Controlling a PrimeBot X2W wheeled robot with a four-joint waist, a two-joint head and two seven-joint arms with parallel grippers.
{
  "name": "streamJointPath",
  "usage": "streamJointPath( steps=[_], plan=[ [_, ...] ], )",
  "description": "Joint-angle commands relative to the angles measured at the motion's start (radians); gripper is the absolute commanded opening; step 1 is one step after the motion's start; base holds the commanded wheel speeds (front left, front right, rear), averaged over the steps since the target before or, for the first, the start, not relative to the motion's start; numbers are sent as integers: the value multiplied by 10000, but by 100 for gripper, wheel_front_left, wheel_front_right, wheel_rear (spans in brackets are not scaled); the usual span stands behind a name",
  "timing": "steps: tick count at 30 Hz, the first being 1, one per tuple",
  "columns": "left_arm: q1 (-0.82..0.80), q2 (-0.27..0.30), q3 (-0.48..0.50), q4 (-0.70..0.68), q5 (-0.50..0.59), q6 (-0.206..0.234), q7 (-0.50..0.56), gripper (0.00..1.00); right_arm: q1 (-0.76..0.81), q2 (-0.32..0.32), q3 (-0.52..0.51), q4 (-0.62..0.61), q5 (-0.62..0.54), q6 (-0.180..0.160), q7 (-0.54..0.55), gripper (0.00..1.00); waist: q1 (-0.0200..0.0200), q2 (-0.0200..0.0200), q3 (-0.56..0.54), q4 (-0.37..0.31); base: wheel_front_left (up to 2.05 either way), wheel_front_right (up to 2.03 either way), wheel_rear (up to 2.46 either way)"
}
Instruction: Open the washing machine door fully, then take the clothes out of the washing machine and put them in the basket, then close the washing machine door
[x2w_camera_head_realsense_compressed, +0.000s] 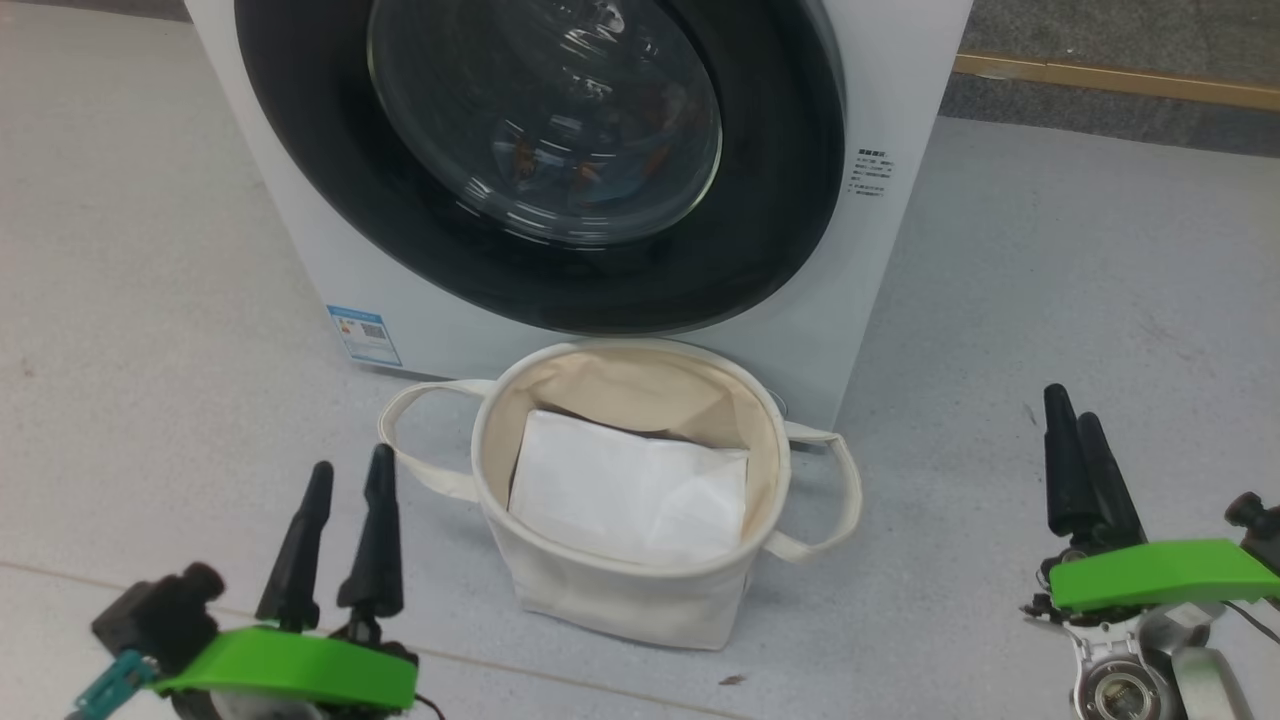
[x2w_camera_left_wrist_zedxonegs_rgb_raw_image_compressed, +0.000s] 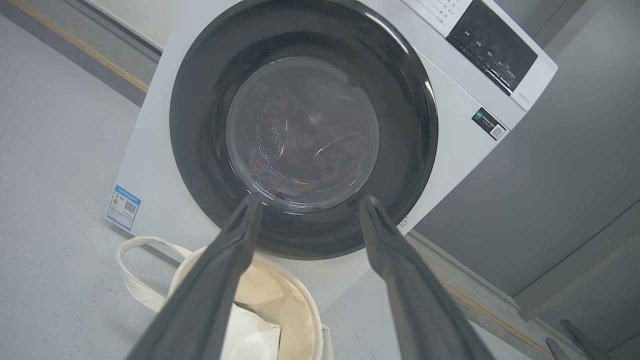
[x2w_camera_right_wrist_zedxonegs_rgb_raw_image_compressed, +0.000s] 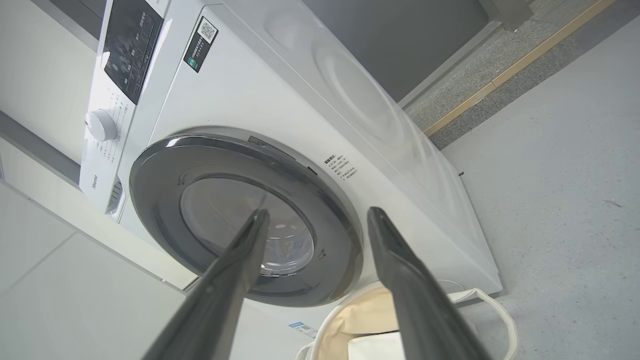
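The white washing machine (x2w_camera_head_realsense_compressed: 400, 290) (x2w_camera_left_wrist_zedxonegs_rgb_raw_image_compressed: 450, 145) (x2w_camera_right_wrist_zedxonegs_rgb_raw_image_compressed: 250, 95) stands ahead with its round black-rimmed door (x2w_camera_head_realsense_compressed: 780, 200) (x2w_camera_left_wrist_zedxonegs_rgb_raw_image_compressed: 200, 125) (x2w_camera_right_wrist_zedxonegs_rgb_raw_image_compressed: 340, 225) closed against the front. Through the glass, bits of orange-printed clothes (x2w_camera_head_realsense_compressed: 590, 165) (x2w_camera_left_wrist_zedxonegs_rgb_raw_image_compressed: 280, 187) show dimly at the drum's bottom. The cream basket (x2w_camera_head_realsense_compressed: 620, 590) (x2w_camera_left_wrist_zedxonegs_rgb_raw_image_compressed: 280, 300) (x2w_camera_right_wrist_zedxonegs_rgb_raw_image_compressed: 350, 320) sits on the floor right before the machine, a flat white sheet (x2w_camera_head_realsense_compressed: 630, 490) inside. My left gripper (x2w_camera_head_realsense_compressed: 350, 475) (x2w_camera_left_wrist_zedxonegs_rgb_raw_image_compressed: 307, 202) is open at the basket's left, my right gripper (x2w_camera_head_realsense_compressed: 1070, 405) (x2w_camera_right_wrist_zedxonegs_rgb_raw_image_compressed: 315, 215) open at its right, both empty.
Grey speckled floor (x2w_camera_head_realsense_compressed: 1080, 300) surrounds the machine. A wooden strip (x2w_camera_head_realsense_compressed: 1120, 78) runs along the floor behind at the right. A blue label (x2w_camera_head_realsense_compressed: 364, 334) marks the machine's lower left. A grey wall panel (x2w_camera_left_wrist_zedxonegs_rgb_raw_image_compressed: 550, 200) stands beside the machine.
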Motion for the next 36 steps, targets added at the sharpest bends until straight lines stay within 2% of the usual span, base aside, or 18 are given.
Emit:
streamJointPath(
  steps=[1, 6, 10, 13, 15, 18, 26, 32, 36],
  plan=[
    [-496, 261, -10, -487, 448, 132, -156, 100, -543, -80, 146, -431, -292, 2, -140, 100, -1, -1, 4, 21, 0, 0, 0],
    [-527, 478, -459, -415, 1025, 511, -303, 100, -578, -83, 347, -377, -900, 2, -287, 100, -1, -1, 16, 62, 0, 0, 0],
    [-566, 632, -729, -218, 1420, 632, -390, 100, -630, -85, 434, -328, -1281, 2, -375, 100, -1, -1, 44, 74, 0, 0, 0],
    [-657, 745, -982, 8, 1848, 766, -478, 100, -654, -88, 110, -104, -228, 2, -463, 100, -1, -1, 55, 83, 0, 0, 0],
    [-716, 798, -1121, 102, 2102, 881, -537, 100, -733, -90, -18, 31, -178, 2, -522, 100, -1, -1, 67, 82, 0, 0, 0],
    [-801, 859, -1294, 236, 2505, 1104, -624, 100, -824, -93, 4, 104, -757, 2, -610, 100, -1, -1, 103, 93, 0, 0, 0],
    [-1026, 952, -1844, 544, 3481, 1534, -858, 100, -880, -101, 838, 74, -2837, 2, -840, 100, -1, -1, 173, 115, 0, 0, 0],
    [-1201, 1062, -2231, 611, 4199, 1824, -1033, 100, -902, -107, 807, -56, -4808, 2, -1018, 100, -1, -1, 233, 150, 0, 0, 0],
    [-1290, 1155, -2458, 679, 4681, 2031, -1150, 100, -904, -111, 700, -77, -5475, 2, -1136, 100, -1, -1, 278, 164, 0, 0, 0]
  ],
)
